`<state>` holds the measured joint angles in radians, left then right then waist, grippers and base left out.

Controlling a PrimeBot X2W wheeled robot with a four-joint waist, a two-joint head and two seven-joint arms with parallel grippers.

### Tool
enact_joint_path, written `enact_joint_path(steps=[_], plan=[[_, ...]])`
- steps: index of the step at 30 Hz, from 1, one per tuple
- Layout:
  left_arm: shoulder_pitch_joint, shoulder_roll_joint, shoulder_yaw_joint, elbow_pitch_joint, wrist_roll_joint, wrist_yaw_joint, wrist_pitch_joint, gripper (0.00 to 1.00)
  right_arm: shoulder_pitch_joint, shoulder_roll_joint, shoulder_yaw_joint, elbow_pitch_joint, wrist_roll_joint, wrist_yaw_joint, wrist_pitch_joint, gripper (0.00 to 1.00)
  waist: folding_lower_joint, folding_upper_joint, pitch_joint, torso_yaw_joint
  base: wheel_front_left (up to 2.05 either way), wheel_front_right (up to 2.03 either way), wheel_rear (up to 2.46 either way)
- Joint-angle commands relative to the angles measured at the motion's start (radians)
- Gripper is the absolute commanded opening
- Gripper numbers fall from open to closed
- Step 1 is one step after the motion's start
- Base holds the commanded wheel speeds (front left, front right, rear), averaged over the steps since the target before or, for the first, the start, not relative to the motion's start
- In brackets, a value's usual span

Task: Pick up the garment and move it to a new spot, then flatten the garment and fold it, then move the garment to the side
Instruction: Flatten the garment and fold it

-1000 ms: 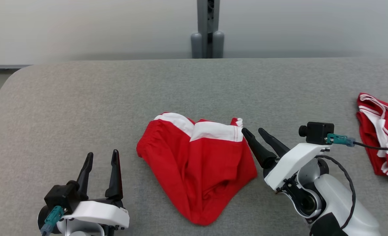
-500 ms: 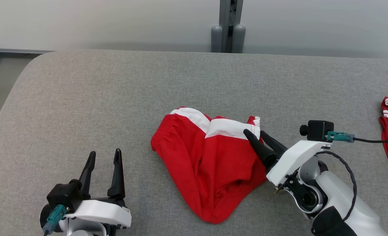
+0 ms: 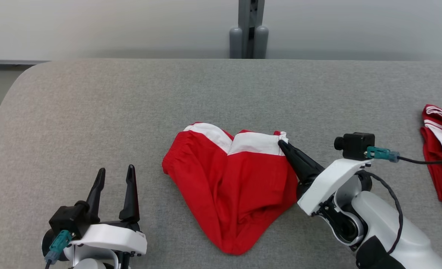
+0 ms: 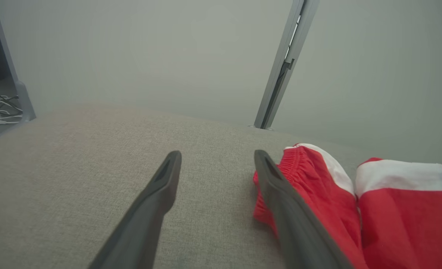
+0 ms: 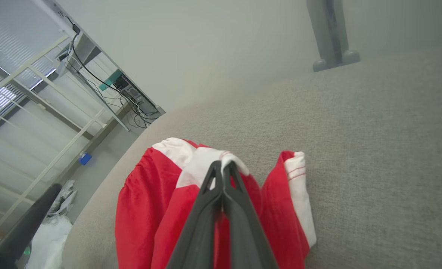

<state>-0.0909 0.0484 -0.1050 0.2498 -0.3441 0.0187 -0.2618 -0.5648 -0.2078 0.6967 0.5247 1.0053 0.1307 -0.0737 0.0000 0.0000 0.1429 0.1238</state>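
Well, up close our right gripper [image 5: 223,167] is pinching the crumpled red garment [image 5: 146,209] by its white band [image 5: 189,167]; overhead we are seeing another heap [image 3: 434,149] at three o'clock, left gripper [image 3: 116,169] gaping.

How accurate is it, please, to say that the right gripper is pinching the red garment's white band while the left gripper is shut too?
Only the last part is wrong: the left gripper is open, fingers well apart, as the left wrist view shows. The right gripper is pinching the white band of the red garment.
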Motion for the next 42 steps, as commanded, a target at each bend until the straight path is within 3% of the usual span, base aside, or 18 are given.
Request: enact_joint_path(steps=[1, 7, 13, 21, 26, 36, 42], plan=[[-0.021, 0.005, 0.01, -0.006, 0.006, -0.001, -0.003, 1.0, 0.007, -0.019, 0.018, -0.021, -0.013, 0.0, -0.027, 0.0, 0.0, 0.0, -0.012, -0.019, 0.0, 0.0, 0.0], [-0.034, 0.004, 0.033, -0.016, 0.028, -0.01, -0.003, 1.0, 0.05, -0.086, 0.121, -0.13, -0.066, 0.0, -0.09, 0.0, 0.0, 0.0, -0.034, -0.079, 0.0, 0.0, 0.0], [-0.062, 0.008, 0.065, -0.005, 0.052, -0.028, -0.003, 1.0, 0.107, -0.139, 0.186, -0.217, -0.093, 0.0, -0.086, 0.0, 0.0, 0.0, -0.043, -0.137, 0.0, 0.0, 0.0], [-0.136, 0.064, 0.071, 0.1, 0.078, -0.055, 0.029, 1.0, 0.178, -0.163, 0.202, -0.291, -0.106, 0.0, -0.065, 0.0, 0.0, 0.0, -0.043, -0.229, 0.0, 0.0, 0.0], [-0.23, 0.132, 0.034, 0.18, 0.095, -0.086, 0.184, 1.0, 0.184, -0.148, 0.201, -0.292, -0.118, 0.0, -0.055, 0.0, 0.0, 0.0, -0.03, -0.269, 0.0, 0.0, 0.0], [-0.33, 0.195, -0.071, 0.243, 0.096, -0.133, 0.474, 1.0, 0.186, -0.125, 0.197, -0.261, -0.129, 0.0, -0.064, 0.0, 0.0, 0.0, -0.004, -0.292, 0.0, 0.0, 0.0], [-0.338, 0.212, -0.08, 0.211, 0.077, -0.134, 0.536, 1.0, 0.188, -0.118, 0.194, -0.252, -0.133, 0.0, -0.069, 0.0, 0.0, 0.0, 0.002, -0.287, 0.0, 0.0, 0.0]])
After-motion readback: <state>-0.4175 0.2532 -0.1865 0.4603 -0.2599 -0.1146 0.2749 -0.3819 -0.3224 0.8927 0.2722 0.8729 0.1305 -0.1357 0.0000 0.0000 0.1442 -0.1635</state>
